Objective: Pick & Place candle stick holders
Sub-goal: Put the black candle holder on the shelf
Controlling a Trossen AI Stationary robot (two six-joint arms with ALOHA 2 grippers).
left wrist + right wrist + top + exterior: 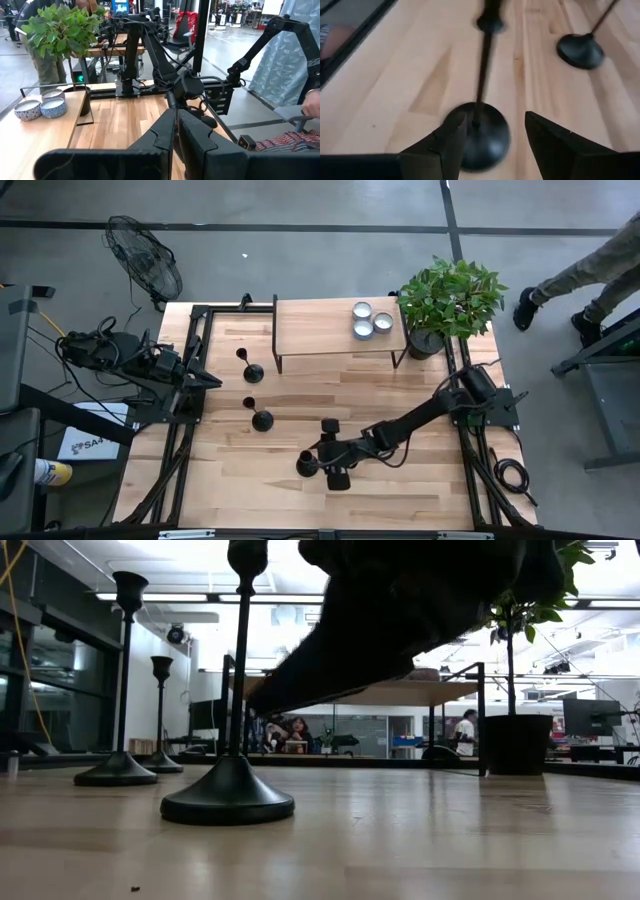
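We see the right gripper [492,135] low over the near middle of the table [420,480], its two fingers [445,145] parted on either side of the stem of a black candlestick holder [307,464]; the fingers stand just beside the stem and round base, and we see no contact, so nothing is held. That holder stands upright on the wood. The right arm reaches in from its mount at the table's right edge, stretched long and low toward the middle.

Candlestick holders counted: three. The second [260,418] stands upright left of centre, the third [252,371] upright farther back, near the small raised shelf [320,330].

Containers: three small round tins [366,320] sit together on the shelf, pale inside; what fills them we cannot tell. One potted plant [450,300] stands at the shelf's right end.

The left gripper [175,145] waits at the table's left edge, fingers pressed together, empty.
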